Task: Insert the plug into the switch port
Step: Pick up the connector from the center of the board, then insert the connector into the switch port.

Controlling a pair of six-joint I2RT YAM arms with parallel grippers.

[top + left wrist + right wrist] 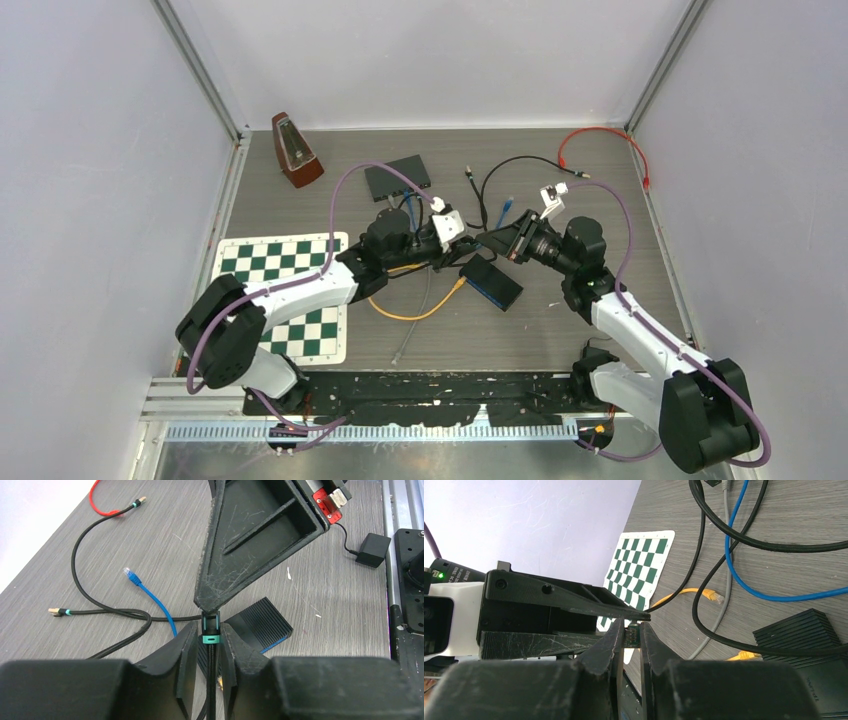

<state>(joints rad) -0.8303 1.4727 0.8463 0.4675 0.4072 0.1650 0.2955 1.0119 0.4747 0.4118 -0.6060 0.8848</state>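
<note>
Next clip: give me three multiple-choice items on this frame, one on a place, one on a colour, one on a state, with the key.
1. Where does the checkerboard mat lie?
A) on the table's left side
B) in the far right corner
C) between the arm bases

2. What colour is the collar on the plug?
A) red
B) teal
C) yellow

3. What state is the plug in?
A) seated in a port
B) lying loose on the table
C) pinched in the right hand

Key: 1 A, the top view shows it at the left. 2 B, the left wrist view shows the teal ring. 3 C, the right wrist view shows both fingers pressed on it.
</note>
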